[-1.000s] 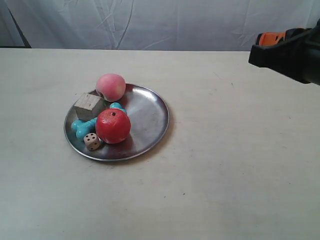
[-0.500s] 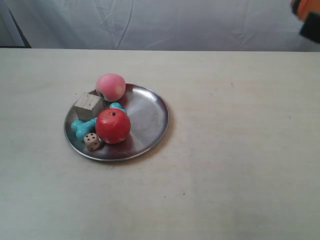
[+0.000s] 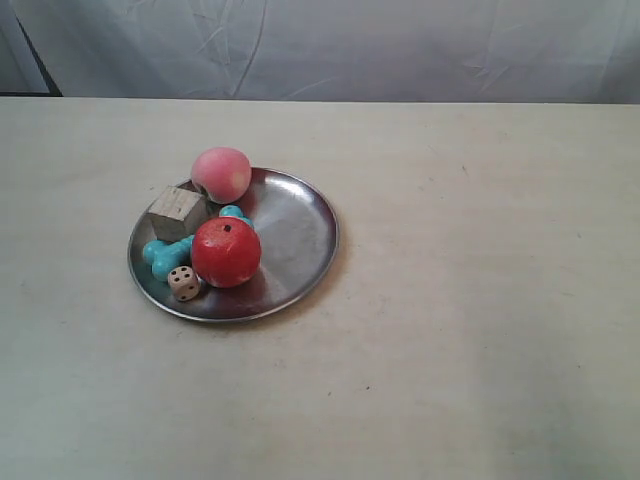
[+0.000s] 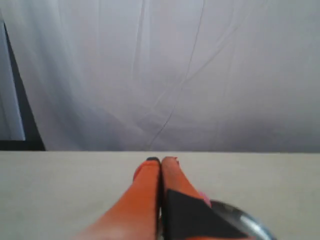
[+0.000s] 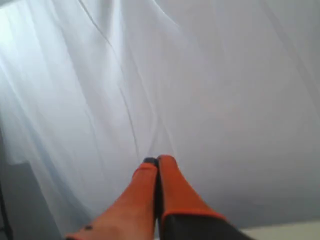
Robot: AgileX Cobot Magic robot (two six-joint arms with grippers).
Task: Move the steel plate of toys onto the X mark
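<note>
The steel plate [image 3: 300,215] sits left of centre in the exterior view, with bare table [image 3: 480,250] all round its rim. The left gripper [image 4: 160,160] and the right gripper [image 5: 157,160] each have their orange fingers pressed together on nothing. The table is pale and matte, backed by a wrinkled white curtain [image 3: 330,45]. Five toys crowd the plate's left half: one red apple [image 3: 226,251], one pink peach [image 3: 222,173], one turquoise bone [image 3: 160,255], one wooden cube [image 3: 178,210] and one white die [image 3: 184,283].
</note>
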